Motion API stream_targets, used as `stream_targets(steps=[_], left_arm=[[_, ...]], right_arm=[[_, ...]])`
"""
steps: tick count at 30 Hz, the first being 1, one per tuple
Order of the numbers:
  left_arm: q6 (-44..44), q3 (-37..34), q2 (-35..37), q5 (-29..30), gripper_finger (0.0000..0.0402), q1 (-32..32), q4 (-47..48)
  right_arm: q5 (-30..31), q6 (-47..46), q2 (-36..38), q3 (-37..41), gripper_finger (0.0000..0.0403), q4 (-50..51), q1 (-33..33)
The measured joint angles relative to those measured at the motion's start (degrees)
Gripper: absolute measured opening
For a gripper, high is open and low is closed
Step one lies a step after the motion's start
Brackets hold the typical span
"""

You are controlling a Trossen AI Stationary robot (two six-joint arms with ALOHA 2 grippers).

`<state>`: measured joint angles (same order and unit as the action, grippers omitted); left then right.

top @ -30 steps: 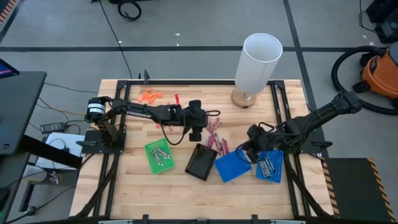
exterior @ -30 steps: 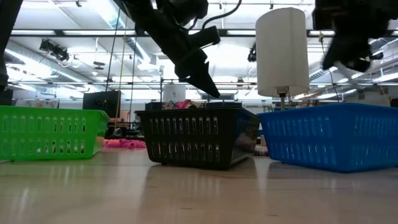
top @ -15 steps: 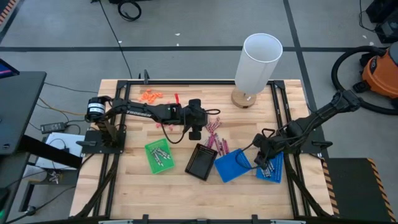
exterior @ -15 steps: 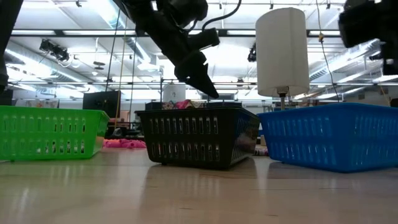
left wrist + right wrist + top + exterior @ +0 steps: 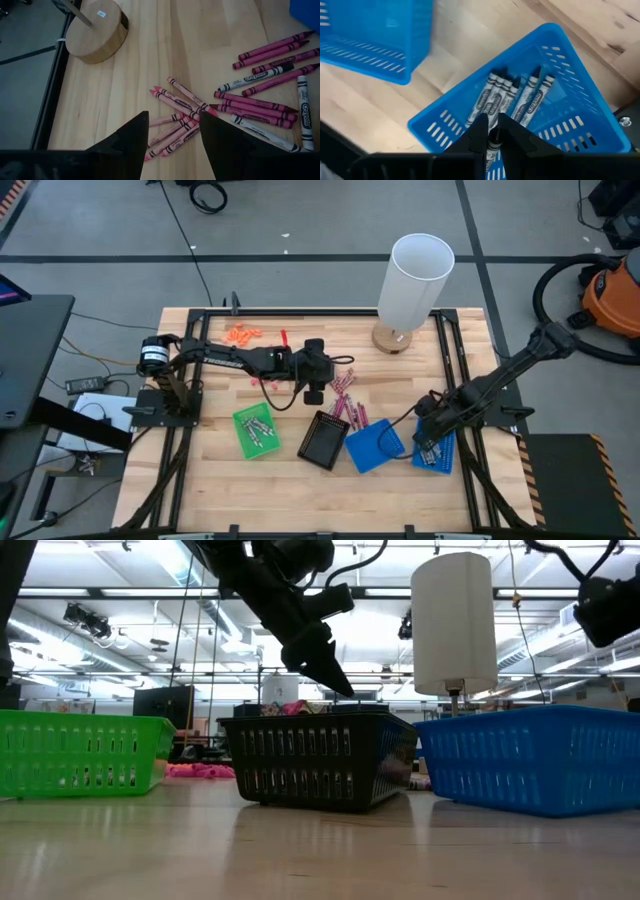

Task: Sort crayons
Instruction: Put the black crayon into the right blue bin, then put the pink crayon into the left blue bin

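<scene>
Pink and grey crayons (image 5: 347,396) lie loose on the wooden table; they also show in the left wrist view (image 5: 240,100). My left gripper (image 5: 314,392) (image 5: 172,137) hangs open above the pile's left edge, touching nothing. My right gripper (image 5: 426,442) (image 5: 493,131) is over the right-hand blue tray (image 5: 438,450) (image 5: 580,125), shut on a grey crayon (image 5: 493,142). Several grey crayons (image 5: 512,97) lie in that tray. A second blue tray (image 5: 373,446), a black tray (image 5: 323,440) and a green tray (image 5: 255,430) holding grey crayons stand along the near side. My right gripper pinches a grey crayon between its two fingers; only a short piece (image 5: 493,144) shows between the fingertips. The fingers point down from above into the blue tray. Whether the crayon touches those lying in the tray, I cannot tell.
A tall white cylinder (image 5: 415,278) on a round wooden base (image 5: 390,338) stands at the far edge, right of centre. Stubby orange bits (image 5: 241,334) lie at the far left. Black frame rails run along the table's left and right sides.
My right gripper has gone toward the table's right and near edges, from beside the middle blue tray to over the right-hand blue tray.
</scene>
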<state>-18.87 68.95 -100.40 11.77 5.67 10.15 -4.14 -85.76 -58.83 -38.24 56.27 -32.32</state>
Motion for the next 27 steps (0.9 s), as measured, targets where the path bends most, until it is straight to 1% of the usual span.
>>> stream_targets(steps=[14,22,27], left_arm=[[0.0,0.0,0.0,0.0,0.0187,0.2,0.5],[0.1,0.0,0.0,0.0,0.0187,0.2,1.3],[-0.2,0.0,0.0,0.0,0.0187,-0.4,1.2]], right_arm=[[-0.3,-0.8,-7.9,0.0,0.0048,-1.6,0.0],[-1.6,1.6,-9.5,0.0,0.0071,-2.6,0.0],[-3.0,1.5,-8.7,0.0,0.0100,-2.7,0.2]])
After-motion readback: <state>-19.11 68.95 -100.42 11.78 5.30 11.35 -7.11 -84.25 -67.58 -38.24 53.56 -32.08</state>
